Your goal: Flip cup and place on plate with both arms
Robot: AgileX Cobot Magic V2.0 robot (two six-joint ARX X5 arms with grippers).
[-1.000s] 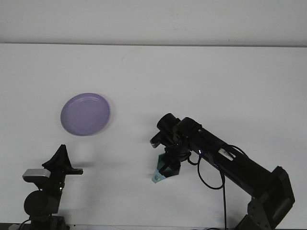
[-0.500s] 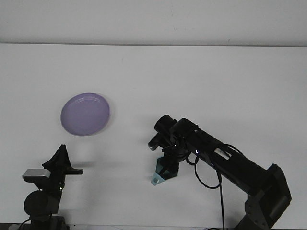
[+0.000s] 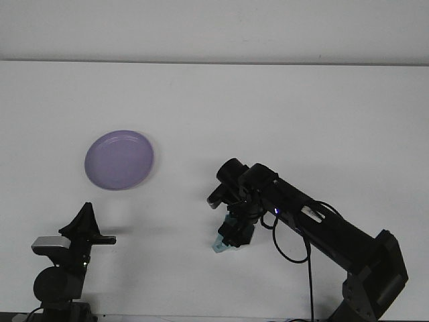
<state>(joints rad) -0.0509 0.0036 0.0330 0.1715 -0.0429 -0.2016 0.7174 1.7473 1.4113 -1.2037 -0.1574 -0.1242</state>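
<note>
Since half a second ago the right arm's black gripper (image 3: 228, 238) has shifted very slightly: the small pale teal cup (image 3: 220, 244) at its tip now sits a touch higher and nearer the wrist, while the arm's elbow and base are where they were. The cup is clamped between the dark fingers, only its lower left edge poking out below and to the left of them, just above the white tabletop (image 3: 268, 114); whether it touches the surface cannot be told. It lies near the front middle of the table, well apart from the round lilac plate (image 3: 119, 159), which lies flat to the left and farther back. The left arm's black gripper (image 3: 86, 228) is parked at the front left corner, its fingers too dark to tell whether spread or closed.
</note>
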